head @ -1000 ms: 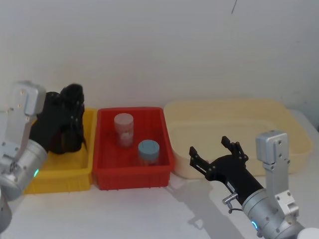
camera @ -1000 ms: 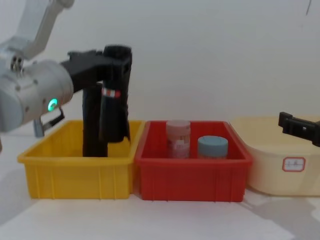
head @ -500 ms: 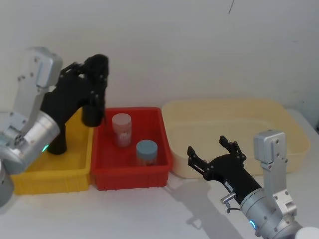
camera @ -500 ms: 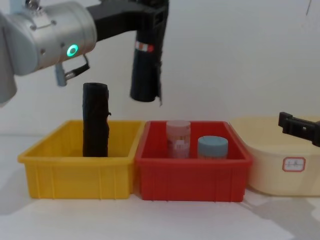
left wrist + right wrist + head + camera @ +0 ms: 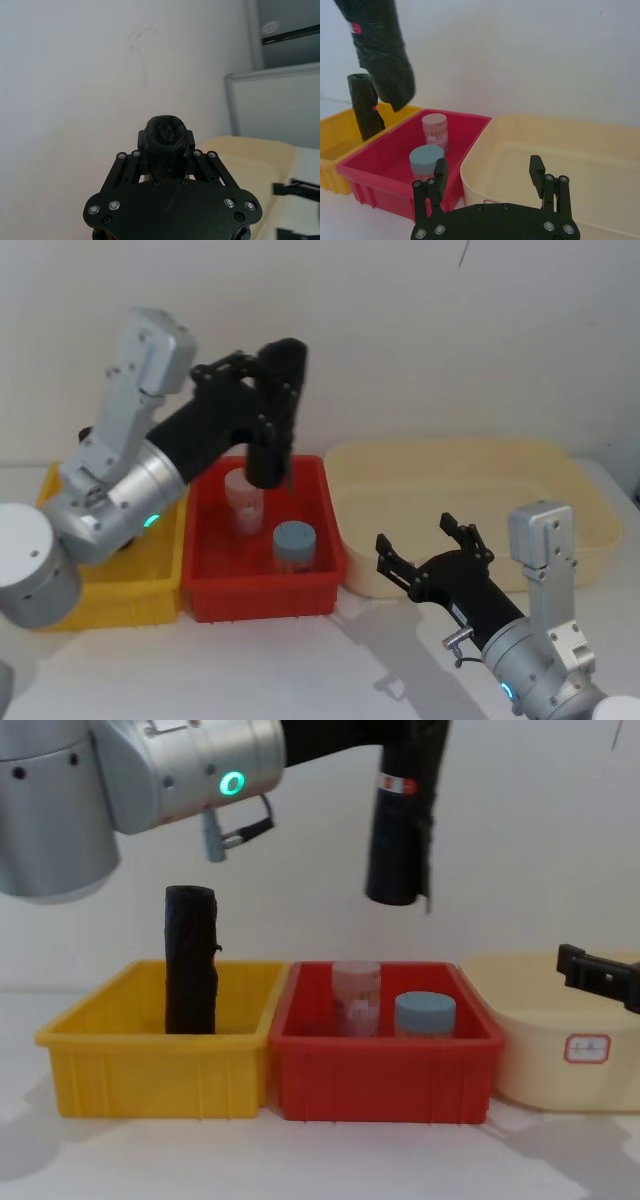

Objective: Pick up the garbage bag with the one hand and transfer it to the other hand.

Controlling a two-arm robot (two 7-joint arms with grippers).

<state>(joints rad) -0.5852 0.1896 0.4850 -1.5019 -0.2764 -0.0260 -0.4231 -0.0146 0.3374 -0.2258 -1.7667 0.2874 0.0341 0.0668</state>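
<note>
Hanging in the air above the red bin (image 5: 380,1080), the garbage bag (image 5: 400,840) is a tight black roll held nearly upright. Its lower end is well clear of the two jars standing in that bin. The left tool (image 5: 264,390) has its fingers pressed against the roll's upper part, pinching it from both sides. A white-and-red label band sits just below the grip. In the left wrist view the roll's top end pokes out between the black finger links.

The right tool (image 5: 425,538) waits low on the right of the red bin, in front of the cream tub (image 5: 560,472). Its two fingers are spread wide and hold nothing. It is well apart from the bag.

Inside the red bin a pink jar (image 5: 356,995) stands behind a blue-lidded jar (image 5: 425,1013). They are close together but not under the tool's fingers. On the left of the red bin, touching its side, sits a yellow bin (image 5: 150,1070) on the white surface (image 5: 300,1160). A plain black roll (image 5: 190,960) stands upright in it — taller than the bin's wall.
</note>
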